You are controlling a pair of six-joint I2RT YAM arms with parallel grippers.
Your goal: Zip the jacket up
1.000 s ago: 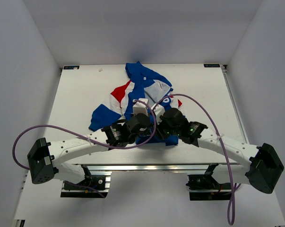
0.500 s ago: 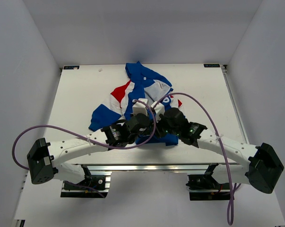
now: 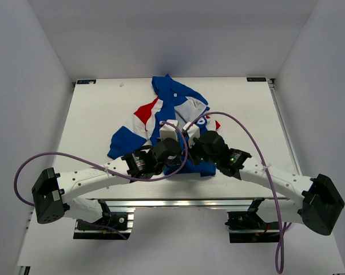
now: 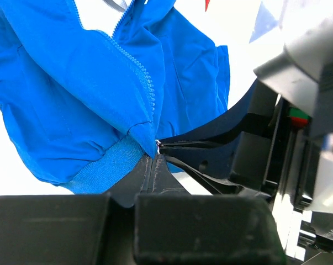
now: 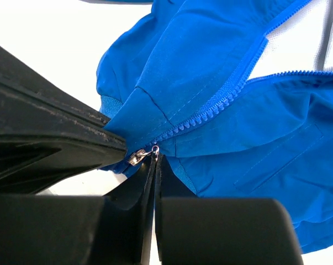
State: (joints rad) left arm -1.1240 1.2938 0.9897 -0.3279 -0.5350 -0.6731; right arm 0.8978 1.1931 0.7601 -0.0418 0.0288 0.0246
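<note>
The jacket [image 3: 173,109] lies in the middle of the table, royal blue with red and white panels, its front open and the hem toward the arms. Both wrists crowd over that hem in the top view, hiding the fingertips. In the left wrist view, my left gripper [image 4: 154,157] is shut on the ribbed hem corner [image 4: 108,165] at the zipper's bottom end. My right gripper [image 5: 155,157] is shut on the pull ring of the silver zipper slider [image 5: 136,157], right beside the left gripper's fingers [image 5: 50,138]. The zipper teeth [image 5: 210,113] run up and away to the right.
White table [image 3: 92,114] with the jacket's blue sleeve [image 3: 123,143] spread toward the left. Purple cables loop from both arms above the near edge. Grey walls close in the table on three sides.
The right gripper's jaws have closed from half open onto the zipper pull. The right wrist has shifted slightly toward the left gripper. The left gripper has held its grip in place.
</note>
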